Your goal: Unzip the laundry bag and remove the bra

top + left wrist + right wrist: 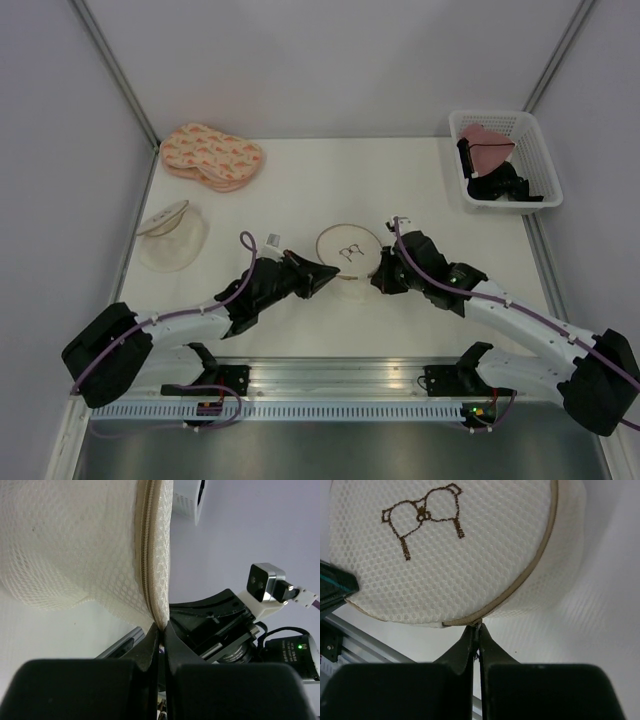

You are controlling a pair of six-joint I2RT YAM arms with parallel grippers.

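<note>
The laundry bag (349,248) is a round cream mesh pouch with a tan zip rim and a dark bra outline on its face, held up above mid-table. My left gripper (330,272) is shut on the bag's left edge; in the left wrist view its fingertips (161,627) pinch the mesh beside the zip (146,550). My right gripper (378,277) is shut on the zip pull at the bag's right edge; in the right wrist view (477,626) the tips clamp a small metal tab under the tan rim (520,582). The zip looks closed. The bra is hidden.
A peach patterned padded pair (211,155) lies at the back left. A plain translucent round pouch (171,238) lies at the left edge. A white basket (505,160) at the back right holds a pink garment (484,145) and dark items.
</note>
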